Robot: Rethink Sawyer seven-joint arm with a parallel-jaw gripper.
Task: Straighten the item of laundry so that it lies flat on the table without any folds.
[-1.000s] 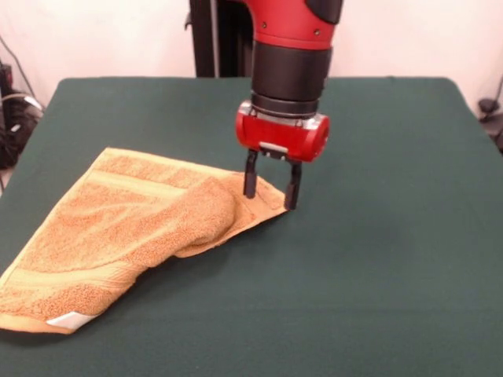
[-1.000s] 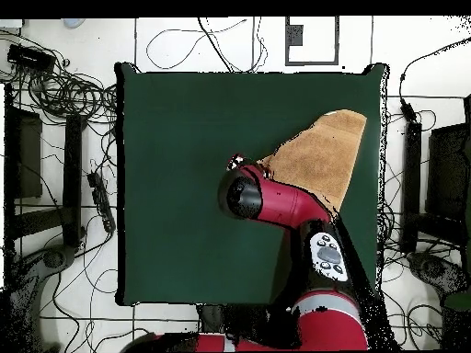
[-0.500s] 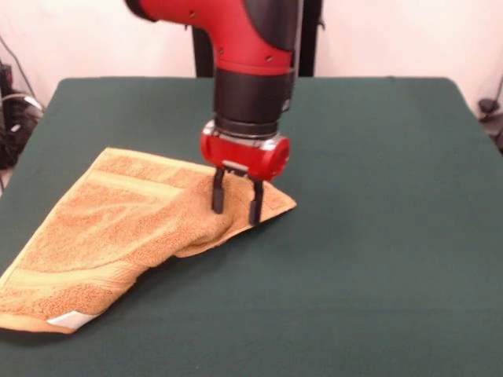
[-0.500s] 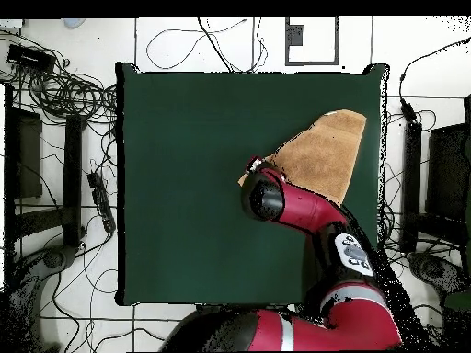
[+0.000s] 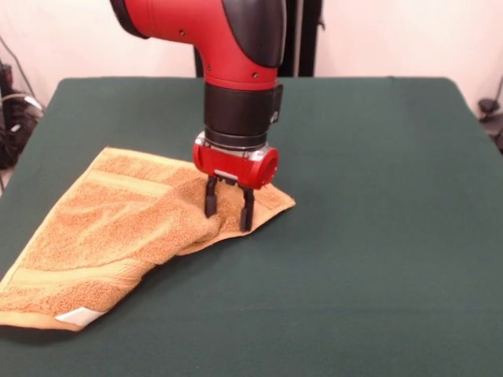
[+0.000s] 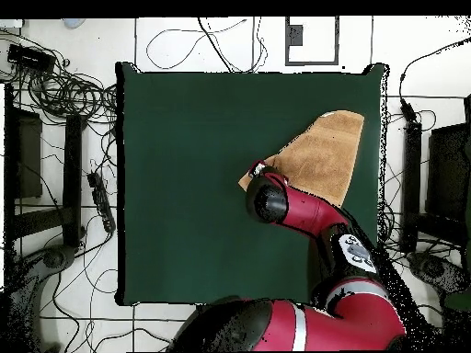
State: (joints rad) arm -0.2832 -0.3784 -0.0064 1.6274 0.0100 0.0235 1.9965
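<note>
The orange-tan towel (image 5: 118,236) lies on the green table (image 5: 369,236) at the left of the front view, folded over itself, with a thick rolled fold running toward its right corner and a white tag (image 5: 78,316) at the near left corner. My gripper (image 5: 229,212) stands open, pointing straight down, its two black fingers set on the towel's right part, either side of the fold's end. In the overhead view the towel (image 6: 322,152) sits at the table's right side and the arm (image 6: 276,202) covers part of its lower left edge and the gripper.
Most of the green table (image 6: 202,184) lies bare to the right of the towel in the front view. Cables and dark equipment (image 6: 55,138) crowd the floor round the table in the overhead view.
The gripper has moved left in the front view, from the towel's right corner onto the end of the fold, and sunk lower. The towel itself has barely shifted.
</note>
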